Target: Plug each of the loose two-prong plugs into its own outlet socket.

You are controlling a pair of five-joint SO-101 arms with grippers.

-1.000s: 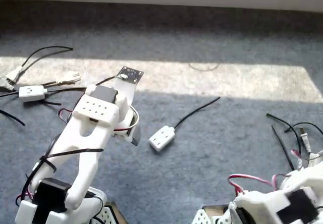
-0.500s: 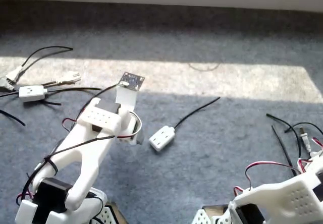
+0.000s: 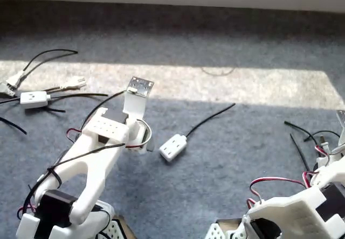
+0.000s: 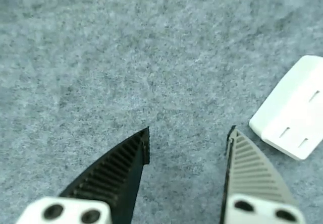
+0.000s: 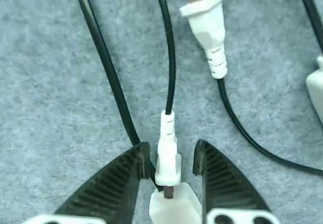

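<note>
The right gripper [image 5: 171, 144] hangs low over the grey carpet [image 5: 55, 108] with its black ribbed fingers [image 5: 118, 183] apart, one on each side of a slim white two-prong plug [image 5: 167, 158] on a thin black cord. As far as I can see, they do not touch the plug yet. A thick black cable [image 5: 103, 67] lies just beside one finger, and a larger white two-prong plug [image 5: 208, 24] lies farther off. The left gripper [image 4: 187, 133] also has its fingers apart, over bare carpet, just beside the white rectangular outlet socket [image 4: 290, 115]. In the high view this socket lies near the middle of the carpet.

I judge that the step in hand is to take the slim plug. To do it well, the fingers should close on the hard body of the plug, not on the soft cord sleeve, and the thick cable must be kept outside the grip. The prong end should be left free and straight, so that it can meet the slots. The left gripper will probably need to hold the socket steady, because such a light block can slide.
</note>
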